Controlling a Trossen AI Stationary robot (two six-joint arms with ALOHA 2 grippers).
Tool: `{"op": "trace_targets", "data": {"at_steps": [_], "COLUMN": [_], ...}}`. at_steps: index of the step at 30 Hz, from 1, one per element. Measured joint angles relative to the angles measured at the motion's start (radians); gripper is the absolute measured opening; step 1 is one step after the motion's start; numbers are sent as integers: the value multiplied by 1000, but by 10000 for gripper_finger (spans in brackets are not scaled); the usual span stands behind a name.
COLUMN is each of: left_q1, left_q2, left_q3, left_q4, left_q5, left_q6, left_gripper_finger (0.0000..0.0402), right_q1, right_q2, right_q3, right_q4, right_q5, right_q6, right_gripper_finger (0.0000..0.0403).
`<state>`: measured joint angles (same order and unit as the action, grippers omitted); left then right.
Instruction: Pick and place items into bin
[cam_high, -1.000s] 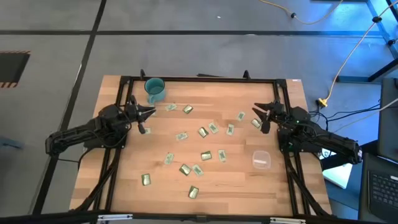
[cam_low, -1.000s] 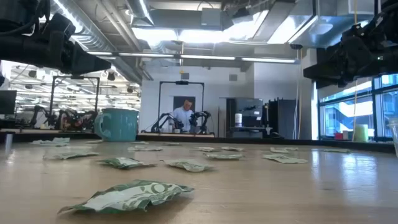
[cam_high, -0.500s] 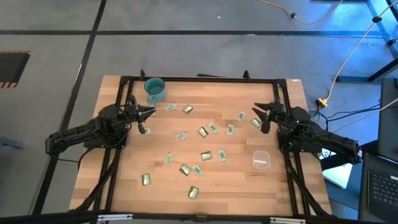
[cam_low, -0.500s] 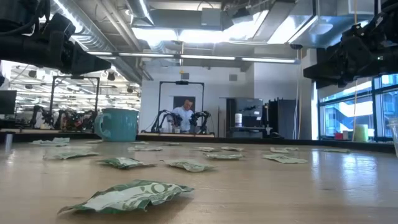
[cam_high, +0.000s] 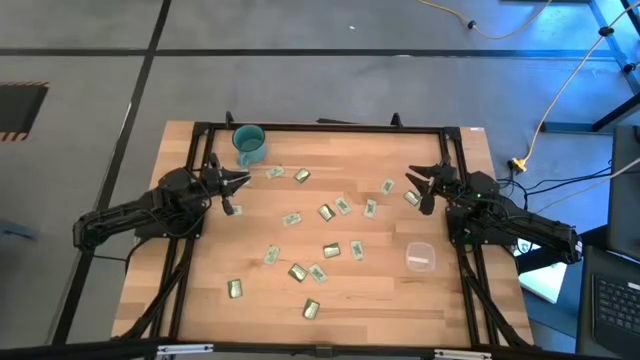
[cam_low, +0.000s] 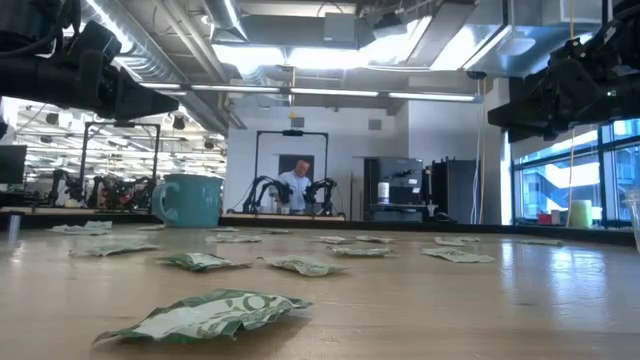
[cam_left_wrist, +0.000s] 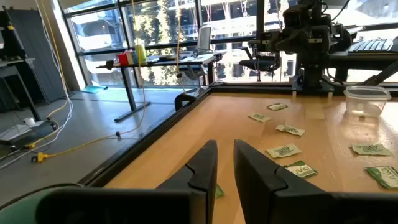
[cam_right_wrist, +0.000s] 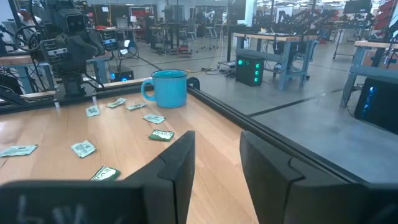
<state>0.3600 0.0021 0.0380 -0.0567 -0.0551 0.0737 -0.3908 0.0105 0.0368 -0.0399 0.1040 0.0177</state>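
Hovering left gripper (cam_high: 243, 181), fingers narrowly apart, empty | right gripper (cam_high: 413, 180) wider, empty | packets (cam_high: 331, 250) between grippers | bin (cam_high: 419, 257) in front of right gripper

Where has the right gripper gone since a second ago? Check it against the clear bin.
No. In the high view the right gripper hovers in the same spot, farther up the table than the clear bin.

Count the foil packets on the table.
16 packets: two beside the mug, one by the left jaws, two by the right jaws, four mid-table, seven in the high view's lower half. Arms may hide more.
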Motion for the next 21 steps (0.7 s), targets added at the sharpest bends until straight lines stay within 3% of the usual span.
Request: {"op": "trace_targets", "data": {"at_steps": [21], "left_q1": [0], "left_q2": [0], "left_q3": [0], "left_q4": [0], "left_q5": [-2], "left_q6": [49], "left_gripper_finger": [47], "right_q1": [-6], "right_q2": [-2], "right_q3": [0], "right_q4": [1], "right_q5": [0], "right_q6": [0], "right_gripper_finger": [132]}}
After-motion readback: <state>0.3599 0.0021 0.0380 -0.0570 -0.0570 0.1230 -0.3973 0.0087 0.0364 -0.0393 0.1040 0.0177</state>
